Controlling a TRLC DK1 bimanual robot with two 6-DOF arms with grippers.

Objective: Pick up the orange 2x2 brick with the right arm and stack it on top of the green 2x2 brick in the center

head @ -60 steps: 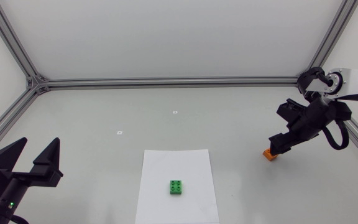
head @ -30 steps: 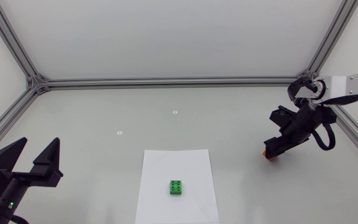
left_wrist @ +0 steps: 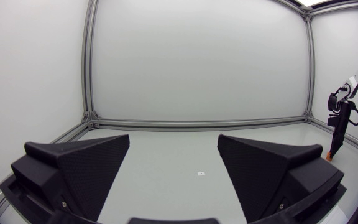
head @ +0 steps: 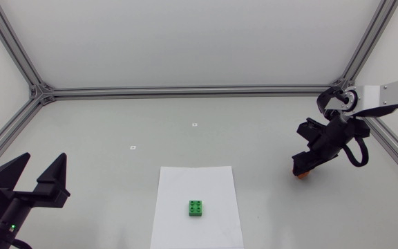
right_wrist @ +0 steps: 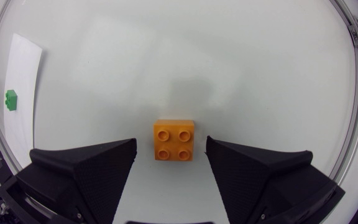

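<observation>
Right wrist view: orange 2x2 brick studs-up, untouched, nearly square within the wide-spread right gripper.

The orange brick and the green brick look like smooth, faintly glossy moulded plastic. The sheet is matt white paper, and the table is a smooth, dull grey. The left tool and right tool are matt black with a fine pebbled grain.

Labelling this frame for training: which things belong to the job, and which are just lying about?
Job: orange brick, green brick, right end effector.
Lying about: white paper sheet, left end effector, small table marker.
</observation>
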